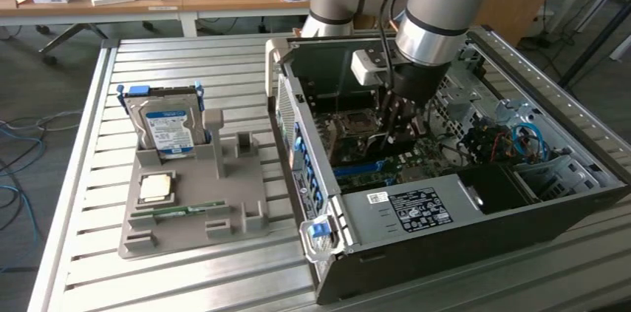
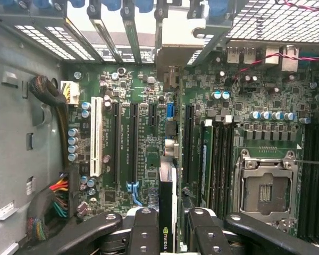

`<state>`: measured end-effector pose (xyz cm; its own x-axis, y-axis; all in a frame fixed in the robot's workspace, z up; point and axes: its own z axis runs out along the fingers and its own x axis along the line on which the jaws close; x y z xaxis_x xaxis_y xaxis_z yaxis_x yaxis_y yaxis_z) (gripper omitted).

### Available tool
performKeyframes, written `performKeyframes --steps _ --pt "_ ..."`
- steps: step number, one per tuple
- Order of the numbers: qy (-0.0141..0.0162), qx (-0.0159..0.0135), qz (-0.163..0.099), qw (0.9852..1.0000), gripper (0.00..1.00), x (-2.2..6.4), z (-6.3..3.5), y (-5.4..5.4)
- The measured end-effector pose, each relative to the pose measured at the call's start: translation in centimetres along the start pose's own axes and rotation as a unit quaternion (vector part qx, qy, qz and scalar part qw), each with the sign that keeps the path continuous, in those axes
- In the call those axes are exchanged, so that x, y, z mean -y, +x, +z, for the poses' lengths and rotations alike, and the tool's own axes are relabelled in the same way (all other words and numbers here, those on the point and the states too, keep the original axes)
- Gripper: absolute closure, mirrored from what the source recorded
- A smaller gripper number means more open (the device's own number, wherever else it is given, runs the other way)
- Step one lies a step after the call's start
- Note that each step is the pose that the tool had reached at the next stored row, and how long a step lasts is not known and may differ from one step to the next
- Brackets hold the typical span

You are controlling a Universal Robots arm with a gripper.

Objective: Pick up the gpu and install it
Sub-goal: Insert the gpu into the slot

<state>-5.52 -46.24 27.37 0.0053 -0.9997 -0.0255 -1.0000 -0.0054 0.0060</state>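
Note:
The gpu [image 2: 168, 194] is a thin black card seen edge-on, with a green logo on its edge. My gripper [image 2: 167, 220] is shut on it, one black finger [image 2: 143, 228] on each side. It hangs over the green motherboard [image 2: 149, 106], in line with the long black expansion slots [image 2: 134, 143], and I cannot tell whether it touches them. In the exterior view my gripper [image 1: 400, 142] reaches down into the open computer case [image 1: 444, 208] with the dark gpu [image 1: 398, 126] between its fingers.
The empty CPU socket [image 2: 266, 186] and memory slots [image 2: 223, 159] lie beside the card. Outside the case a grey holder [image 1: 197, 201] carries a silver hard drive [image 1: 168, 127], a processor chip [image 1: 156, 188] and a green RAM stick [image 1: 182, 211]. Cables [image 1: 522, 142] crowd the case's right side in the exterior view.

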Motion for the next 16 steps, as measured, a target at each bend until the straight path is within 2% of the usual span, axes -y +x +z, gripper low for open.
performKeyframes --steps 5,11,16 --pt "0.0 0.0 0.0 1.0 0.74 -0.09 -0.01 0.38" --pt "0.0004 0.0 0.0 1.0 0.74 -0.64 0.02 0.37" --pt "0.0004 0.0 0.0 1.0 0.74 -0.65 0.02 0.38"
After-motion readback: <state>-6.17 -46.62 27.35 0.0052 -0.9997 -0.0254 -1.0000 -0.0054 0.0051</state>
